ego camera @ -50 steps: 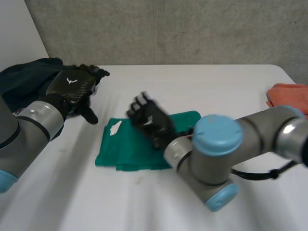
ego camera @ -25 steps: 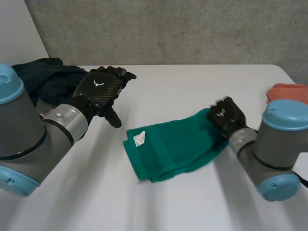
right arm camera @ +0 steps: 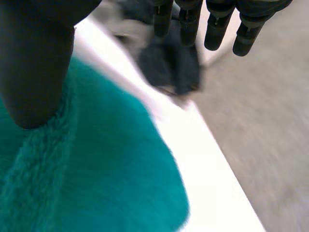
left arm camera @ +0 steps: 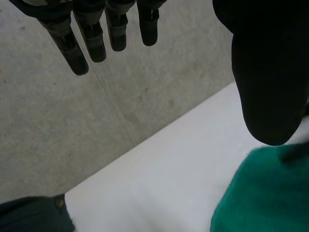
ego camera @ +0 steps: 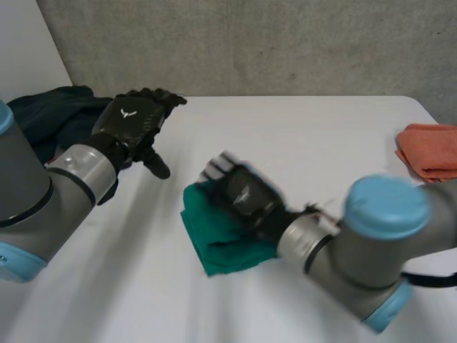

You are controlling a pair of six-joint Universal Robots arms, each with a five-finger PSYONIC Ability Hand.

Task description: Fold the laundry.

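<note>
Dark navy heap of clothing (ego camera: 48, 118) sits at the table's back corner, well left of the folded green terry towel (ego camera: 213, 243). The left arm's grey joint lies partly across it.

Left hand (ego camera: 133, 121) is raised over the white table (ego camera: 307, 136), up-left of the green towel and apart from it, just beside the navy heap. In the left wrist view its fingers (left arm camera: 75, 53) are straight and spread and the thumb stands wide of them. Nothing is in the grasp, and a corner of the green towel shows below the thumb.

The green towel lies about mid-table, towards the front, folded into a compact thick bundle with stacked layers showing at its front edge.

Right hand (ego camera: 246, 196) is over the towel's right and rear part and covers much of it in the head view. In the right wrist view its fingers (right arm camera: 218, 26) are extended and relaxed, reaching past the towel's edge over bare table. The thumb is spread wide above the terry surface. No cloth is pinched. Cannot tell if the palm touches the towel.

Folded orange cloth (ego camera: 430, 148) sits at the table's edge, far right of the green towel and well apart from it.
</note>
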